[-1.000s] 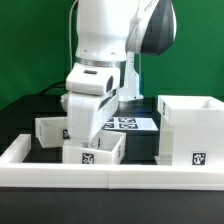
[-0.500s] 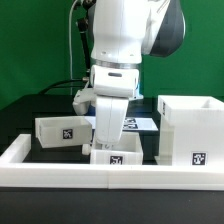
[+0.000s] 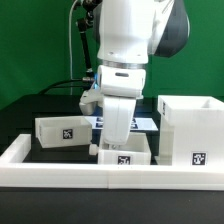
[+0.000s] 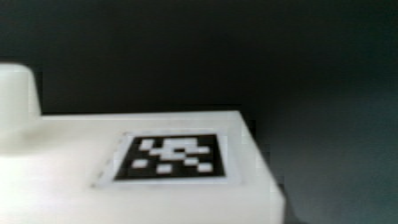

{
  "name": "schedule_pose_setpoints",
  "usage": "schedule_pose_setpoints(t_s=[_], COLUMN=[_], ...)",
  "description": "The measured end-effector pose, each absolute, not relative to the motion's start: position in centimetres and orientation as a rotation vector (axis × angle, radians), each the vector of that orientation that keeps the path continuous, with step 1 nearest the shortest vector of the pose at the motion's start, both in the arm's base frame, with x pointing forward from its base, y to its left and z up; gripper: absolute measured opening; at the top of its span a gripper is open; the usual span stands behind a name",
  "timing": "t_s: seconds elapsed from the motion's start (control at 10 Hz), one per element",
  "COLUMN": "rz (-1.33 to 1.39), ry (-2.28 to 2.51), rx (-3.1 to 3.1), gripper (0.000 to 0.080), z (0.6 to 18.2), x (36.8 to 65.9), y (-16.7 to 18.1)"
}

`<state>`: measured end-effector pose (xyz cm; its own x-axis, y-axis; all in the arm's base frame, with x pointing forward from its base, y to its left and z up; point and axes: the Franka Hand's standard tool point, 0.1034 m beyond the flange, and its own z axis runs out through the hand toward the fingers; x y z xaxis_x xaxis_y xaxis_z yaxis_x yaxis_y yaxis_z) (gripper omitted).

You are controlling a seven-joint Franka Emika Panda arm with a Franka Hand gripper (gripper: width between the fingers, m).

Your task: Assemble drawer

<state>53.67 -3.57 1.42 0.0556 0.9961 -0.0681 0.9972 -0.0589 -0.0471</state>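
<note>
My gripper (image 3: 119,141) reaches down into a small white tray (image 3: 125,157) just behind the front border wall and is shut on it. The tray's tag faces the front. The wrist view shows that tray's white wall and its tag (image 4: 173,158) up close, with dark table beyond. A second small tray (image 3: 63,130) sits to the exterior view's left. The tall white housing (image 3: 189,130) stands at the exterior view's right, a short gap from the held tray.
A long low white border wall (image 3: 60,165) runs along the front and up the left side. The marker board (image 3: 145,122) lies behind the arm. The robot arm's body (image 3: 130,40) towers over the middle.
My gripper has moved toward the exterior view's right, and the small tray has moved with it along the front wall, closer to the housing.
</note>
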Motion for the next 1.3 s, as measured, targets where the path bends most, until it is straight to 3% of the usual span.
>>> schedule_pose_setpoints(t_s=[1.3], rz=[-0.062], ry=[2.140], rx=[2.232], gripper=[0.0041], z=[1.1], x=[54.4], y=[-1.1])
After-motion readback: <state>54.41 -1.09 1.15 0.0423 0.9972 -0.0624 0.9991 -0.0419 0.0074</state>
